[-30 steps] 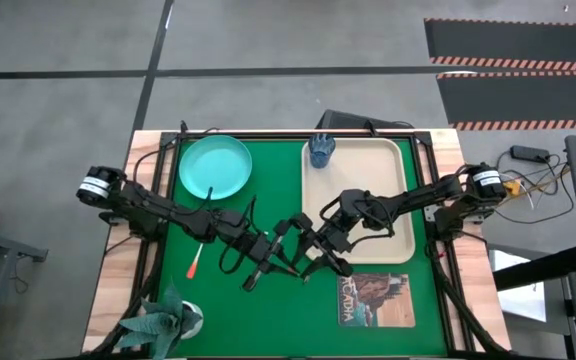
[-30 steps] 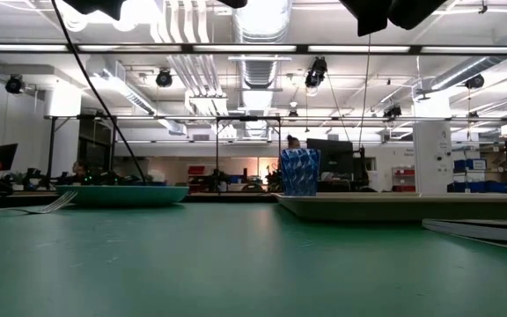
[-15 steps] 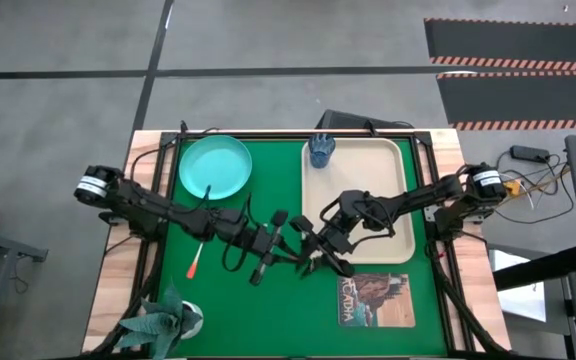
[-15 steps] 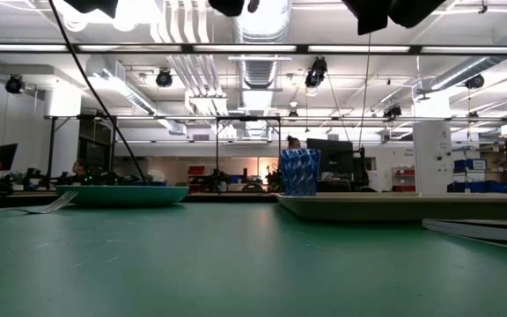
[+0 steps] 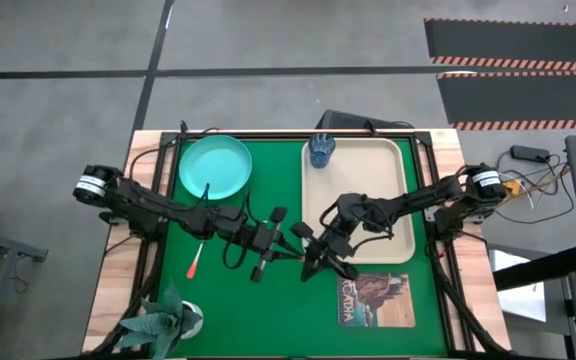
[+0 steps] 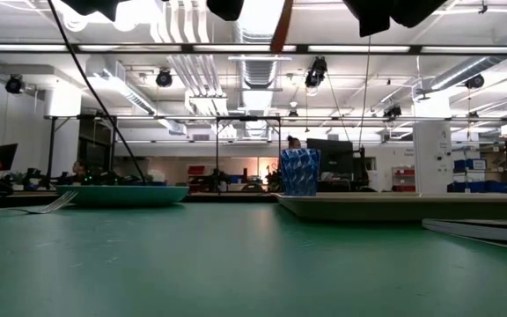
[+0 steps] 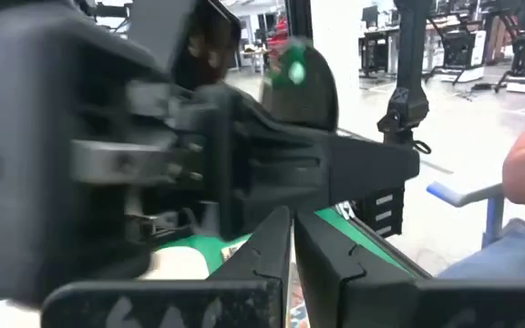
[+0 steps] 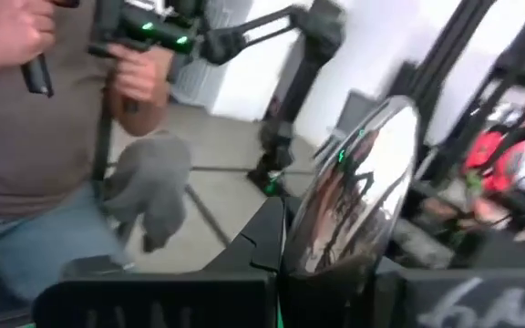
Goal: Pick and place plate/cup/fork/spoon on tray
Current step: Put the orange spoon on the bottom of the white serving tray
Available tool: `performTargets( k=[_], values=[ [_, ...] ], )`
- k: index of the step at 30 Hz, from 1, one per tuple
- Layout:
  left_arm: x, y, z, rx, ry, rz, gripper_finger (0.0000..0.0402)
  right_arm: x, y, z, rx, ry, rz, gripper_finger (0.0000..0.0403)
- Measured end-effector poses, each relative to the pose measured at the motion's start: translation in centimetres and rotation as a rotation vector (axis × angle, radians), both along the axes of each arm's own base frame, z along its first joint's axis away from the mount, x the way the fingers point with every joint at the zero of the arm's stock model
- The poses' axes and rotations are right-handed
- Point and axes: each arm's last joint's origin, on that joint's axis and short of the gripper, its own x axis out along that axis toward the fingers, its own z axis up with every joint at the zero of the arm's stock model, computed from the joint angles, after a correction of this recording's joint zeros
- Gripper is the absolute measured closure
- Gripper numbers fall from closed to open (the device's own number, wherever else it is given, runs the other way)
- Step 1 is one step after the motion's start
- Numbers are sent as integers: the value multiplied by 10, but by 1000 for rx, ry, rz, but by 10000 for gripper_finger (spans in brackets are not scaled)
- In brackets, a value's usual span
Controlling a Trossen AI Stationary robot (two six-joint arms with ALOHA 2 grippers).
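Observation:
The spoon is held up over the table's middle between both arms. Its silver bowl (image 8: 358, 191) rises past my right gripper (image 8: 281, 260), and its red-orange handle (image 6: 280, 26) slants down in the low view. My left gripper (image 5: 286, 248) and my right gripper (image 5: 311, 262) meet tip to tip, both shut. The fork (image 5: 197, 258) lies flat on the green mat beside the turquoise plate (image 5: 214, 167). The blue cup (image 5: 321, 149) stands upright in the far left corner of the beige tray (image 5: 388, 180). My left gripper is shut with its fingers (image 7: 262, 264) level, pointing toward the table's right. The right gripper's body fills the view just ahead and hides the place of contact, so which part of the spoon it has cannot be told. My right gripper pinches the spoon just below its bowl (image 8: 310, 262) between its two fingers, coming level from the table's right. The bowl stands up beyond the fingertips. The spoon is lifted clear of the table, tilted.
A printed picture card (image 5: 376, 300) lies at the near right, just below the tray. A small potted plant (image 5: 163, 320) stands at the near left corner. A person (image 8: 44, 137) is beyond the table in the wrist views.
My right gripper has shut on the spoon, its fingers closing from about a third open. My left gripper has turned slightly toward the far edge while staying in place. The spoon's red-orange handle has swung down into the top of the low view.

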Motion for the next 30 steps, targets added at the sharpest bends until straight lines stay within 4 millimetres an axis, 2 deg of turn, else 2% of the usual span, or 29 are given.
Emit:
performTargets(
  k=[3,8,11,14,17,20,24,30],
  values=[
    [-5,1,4,5,21,-4,396,-6,-4,4,-15,74,-57,395],
    [-25,6,20,20,82,37,396,-30,-12,19,-137,212,-332,395],
    [-37,12,27,40,128,130,396,-47,-20,26,-185,328,-560,395],
    [-48,18,34,59,146,250,396,-63,-33,26,-242,459,-917,395],
    [-57,24,37,79,169,386,396,-77,-47,12,-316,564,-1315,395],
    [-60,28,37,98,182,522,395,-89,-61,-7,-304,666,-1557,395],
    [-62,32,34,124,204,655,395,-96,-77,-38,-185,779,-1705,394],
    [-62,33,33,176,214,675,395,-94,-97,-72,-138,873,-1828,394]
  ],
)
